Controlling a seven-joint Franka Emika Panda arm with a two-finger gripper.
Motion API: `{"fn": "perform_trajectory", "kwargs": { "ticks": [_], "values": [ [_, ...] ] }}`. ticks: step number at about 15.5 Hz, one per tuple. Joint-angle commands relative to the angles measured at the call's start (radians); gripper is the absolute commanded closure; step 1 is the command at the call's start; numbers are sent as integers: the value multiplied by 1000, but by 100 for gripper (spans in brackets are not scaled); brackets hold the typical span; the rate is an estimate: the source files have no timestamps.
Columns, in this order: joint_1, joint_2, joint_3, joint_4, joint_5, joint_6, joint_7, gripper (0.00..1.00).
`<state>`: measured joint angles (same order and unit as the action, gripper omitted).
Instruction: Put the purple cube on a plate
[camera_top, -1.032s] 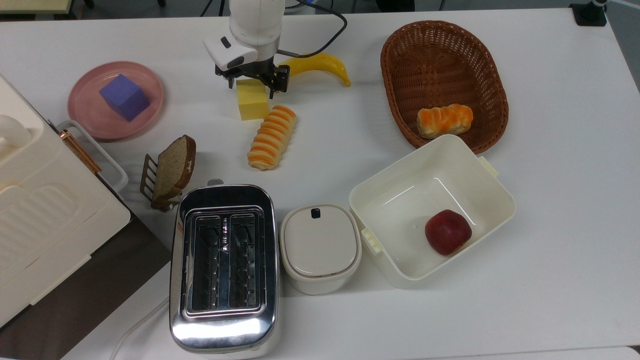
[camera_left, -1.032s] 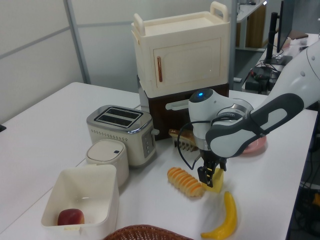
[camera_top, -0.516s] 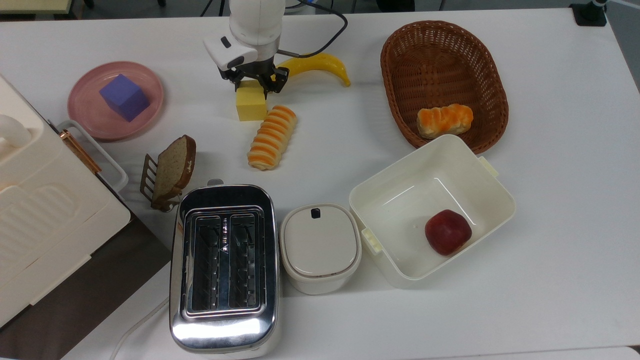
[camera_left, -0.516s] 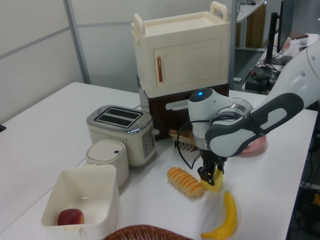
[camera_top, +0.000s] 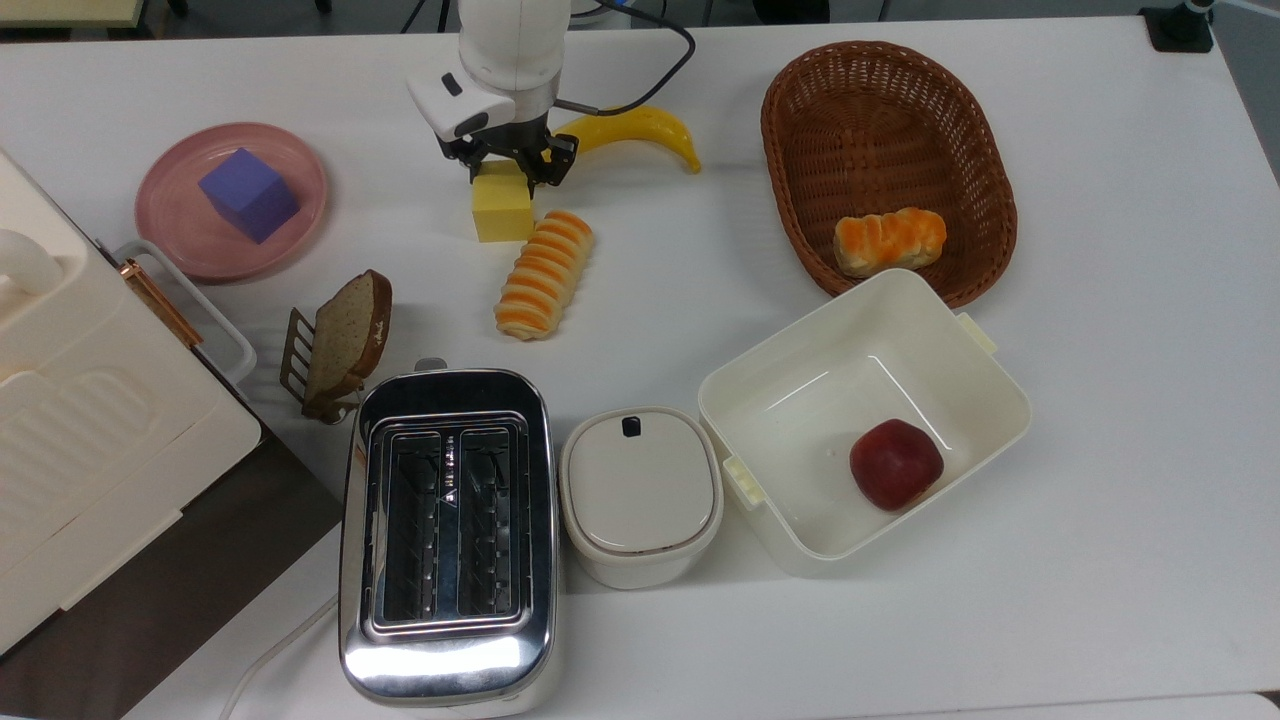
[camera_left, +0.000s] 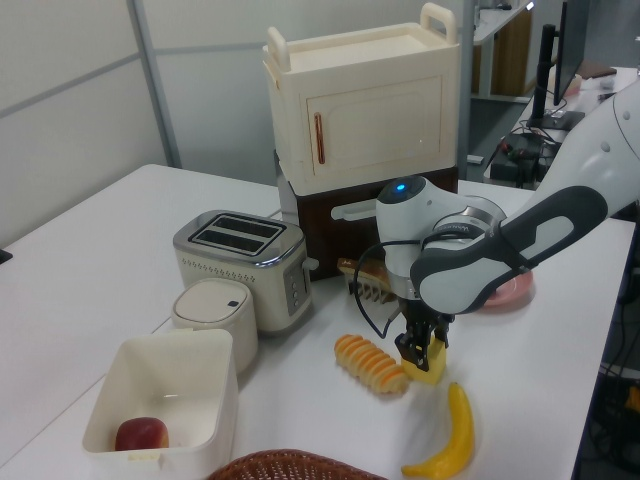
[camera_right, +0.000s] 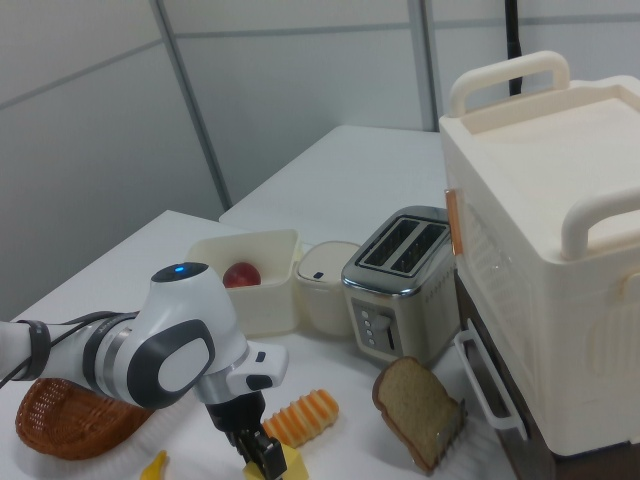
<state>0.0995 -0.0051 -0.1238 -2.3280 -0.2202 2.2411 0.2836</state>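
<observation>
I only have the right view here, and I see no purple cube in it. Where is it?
Observer: In the top view, the purple cube sits on the pink plate, inside its rim.
Operator: Where is that plate from the gripper?
Observer: It lies to the top view's left of the gripper, which is shut on the yellow cube, well apart from the plate.
Operator: Anything in the basket?
Observer: One striped bread roll lies in the wicker basket.
</observation>
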Motion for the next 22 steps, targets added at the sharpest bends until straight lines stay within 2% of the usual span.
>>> {"fn": "perform_trajectory", "kwargs": {
  "ticks": [1,2,3,4,5,11,15,19,22],
  "values": [
    [23,13,-22,1,-24,18,2,66],
    [25,13,-22,1,-24,18,0,66],
    [22,13,-22,2,-24,18,0,59],
    [22,13,-22,2,-24,18,0,34],
    [22,13,-22,2,-24,18,2,0],
    [22,-1,-20,9,-47,-15,-1,0],
    [23,-33,-16,203,-36,-271,3,0],
    [28,-38,-13,343,-30,-376,9,0],
    [25,-36,19,446,1,-442,9,0]
  ]
}}
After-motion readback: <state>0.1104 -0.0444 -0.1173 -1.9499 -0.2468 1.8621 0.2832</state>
